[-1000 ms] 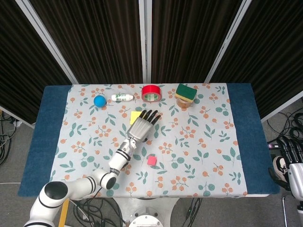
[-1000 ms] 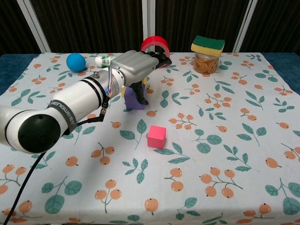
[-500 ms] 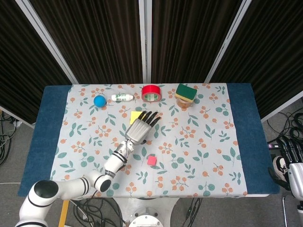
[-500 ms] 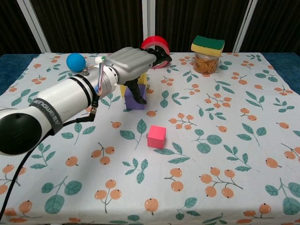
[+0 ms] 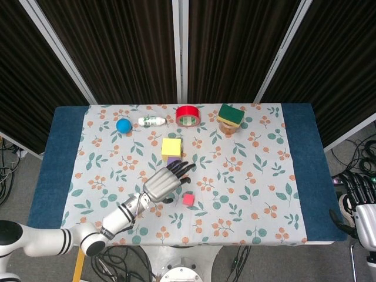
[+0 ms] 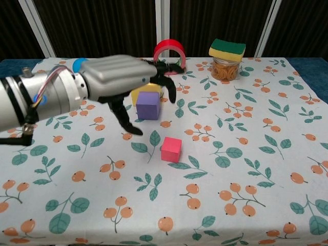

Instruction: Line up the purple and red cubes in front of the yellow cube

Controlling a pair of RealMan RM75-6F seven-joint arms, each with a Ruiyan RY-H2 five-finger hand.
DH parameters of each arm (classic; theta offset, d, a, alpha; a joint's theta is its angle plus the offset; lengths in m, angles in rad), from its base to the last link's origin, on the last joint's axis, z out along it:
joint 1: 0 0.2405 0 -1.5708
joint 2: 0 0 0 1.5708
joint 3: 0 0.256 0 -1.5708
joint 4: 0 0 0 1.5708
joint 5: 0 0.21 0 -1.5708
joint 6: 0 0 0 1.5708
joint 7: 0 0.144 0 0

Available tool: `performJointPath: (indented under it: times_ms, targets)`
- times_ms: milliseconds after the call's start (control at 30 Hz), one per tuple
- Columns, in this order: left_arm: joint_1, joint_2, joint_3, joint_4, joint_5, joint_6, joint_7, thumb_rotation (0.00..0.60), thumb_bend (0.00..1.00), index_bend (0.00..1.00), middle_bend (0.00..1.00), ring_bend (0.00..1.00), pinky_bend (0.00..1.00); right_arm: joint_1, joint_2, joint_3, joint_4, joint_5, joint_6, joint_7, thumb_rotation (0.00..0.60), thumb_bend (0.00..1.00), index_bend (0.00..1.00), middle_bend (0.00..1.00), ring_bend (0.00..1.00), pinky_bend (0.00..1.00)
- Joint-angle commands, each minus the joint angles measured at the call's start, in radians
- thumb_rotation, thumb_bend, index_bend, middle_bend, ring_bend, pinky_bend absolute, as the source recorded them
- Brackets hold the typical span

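The yellow cube (image 5: pixel 171 147) sits mid-table, with the purple cube (image 5: pixel 173 160) touching its near side; in the chest view the purple cube (image 6: pixel 147 105) stands just in front of the yellow cube (image 6: pixel 142 93). The red cube (image 5: pixel 188 199) (image 6: pixel 171 149) lies alone further toward the front edge. My left hand (image 5: pixel 161 183) (image 6: pixel 120 82) hovers above the cloth with fingers spread and nothing in it, just to the left of the red cube and nearer than the purple one. My right hand (image 5: pixel 355 191) hangs off the table at the far right edge of the head view, its fingers unclear.
Along the back stand a blue ball (image 5: pixel 123 124), a white bottle (image 5: pixel 151 121), a red tape roll (image 5: pixel 187 115) and a jar topped with a sponge (image 5: pixel 230 118). The floral cloth (image 5: pixel 247 176) covers the table between blue borders.
My left hand drew back from the purple cube toward the front and left, leaving the cube in front of the yellow one.
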Motion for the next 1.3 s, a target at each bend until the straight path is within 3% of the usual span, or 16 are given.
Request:
performJointPath:
  times_ms: [33, 267, 433, 733, 1000, 1300]
  targets:
    - [0.001, -0.007, 0.021, -0.026, -0.003, -0.030, 0.037, 0.600, 0.16, 0.38, 0.01, 0.04, 0.11, -0.003, 0.000, -0.003, 0.001, -0.005, 0.006, 0.001, 0.600, 0.22, 0.00, 0.02, 0.00, 0.05]
    - [-0.017, -0.079, 0.012, 0.015, -0.042, -0.056, 0.087, 0.600, 0.16, 0.38, 0.01, 0.04, 0.11, -0.011, 0.004, -0.008, 0.002, -0.010, 0.017, 0.000, 0.600, 0.22, 0.00, 0.02, 0.00, 0.05]
    - [-0.044, -0.101, 0.037, 0.103, 0.046, -0.064, 0.097, 0.600, 0.17, 0.37, 0.01, 0.04, 0.10, -0.016, 0.005, -0.009, 0.000, -0.009, 0.023, -0.002, 0.600, 0.22, 0.00, 0.02, 0.00, 0.05]
    - [-0.063, -0.120, 0.064, 0.189, 0.166, -0.052, -0.034, 0.600, 0.23, 0.37, 0.01, 0.04, 0.10, -0.014, -0.001, -0.010, -0.002, -0.007, 0.015, -0.007, 0.600, 0.22, 0.00, 0.02, 0.00, 0.05]
    - [-0.083, -0.182, 0.000, 0.218, 0.080, -0.099, -0.013, 0.600, 0.22, 0.36, 0.01, 0.04, 0.10, -0.014, 0.002, -0.008, 0.001, -0.003, 0.015, -0.003, 0.600, 0.22, 0.00, 0.02, 0.00, 0.05]
    - [-0.093, -0.192, 0.011, 0.210, 0.076, -0.118, 0.025, 0.600, 0.22, 0.38, 0.01, 0.04, 0.10, -0.021, -0.001, -0.008, 0.014, 0.008, 0.018, 0.014, 0.600, 0.22, 0.00, 0.02, 0.00, 0.05]
